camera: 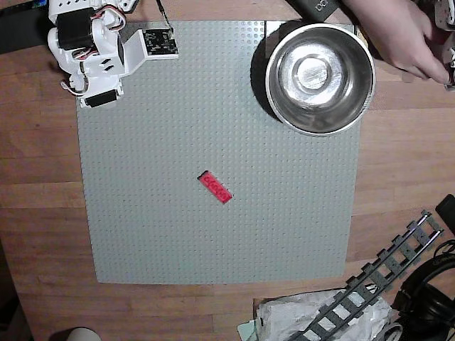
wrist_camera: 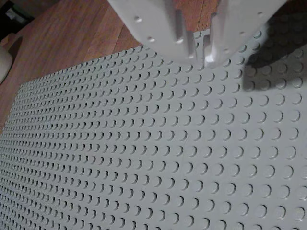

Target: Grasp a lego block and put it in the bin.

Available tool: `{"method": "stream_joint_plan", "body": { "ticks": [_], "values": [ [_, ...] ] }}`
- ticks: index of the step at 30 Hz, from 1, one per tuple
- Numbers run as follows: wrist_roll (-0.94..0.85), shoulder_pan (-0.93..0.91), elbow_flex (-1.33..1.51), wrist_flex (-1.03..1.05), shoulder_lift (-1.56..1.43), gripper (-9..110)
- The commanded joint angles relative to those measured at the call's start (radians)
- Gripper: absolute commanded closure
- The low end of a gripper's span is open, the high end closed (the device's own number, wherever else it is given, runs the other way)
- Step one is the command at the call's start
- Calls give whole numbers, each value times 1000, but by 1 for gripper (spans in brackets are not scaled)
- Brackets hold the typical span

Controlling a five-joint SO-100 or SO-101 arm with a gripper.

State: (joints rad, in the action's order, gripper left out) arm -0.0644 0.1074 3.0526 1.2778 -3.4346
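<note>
At the far-left corner of the grey baseplate (camera: 142, 213) in the overhead view, the end effector (wrist_camera: 201, 48) hovered with fingers pressed nearly together, pinching nothing. Mid-plate lay the lego block (camera: 215, 187); far right stood the bin (camera: 279, 92).

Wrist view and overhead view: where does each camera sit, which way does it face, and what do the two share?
Wrist view: rides on the arm, looking obliquely down across the grey baseplate; the white gripper enters from the top edge.
Overhead view: fixed above, looking straight down at the baseplate, red lego block and steel bowl; the white arm sits top left, a person's hand top right.
Shared: the baseplate and wooden table; the block and bowl appear overhead only.
</note>
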Motion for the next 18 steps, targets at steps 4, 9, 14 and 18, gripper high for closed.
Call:
{"method": "stream_joint_plan", "body": {
  "ticks": [4,9,14,18],
  "values": [
    [5,-2,3,5,-17,102],
    [5,-2,3,5,-17,102],
    [0,6,3,5,-17,102],
    [2,6,6,-17,-17,102]
  ]
}}
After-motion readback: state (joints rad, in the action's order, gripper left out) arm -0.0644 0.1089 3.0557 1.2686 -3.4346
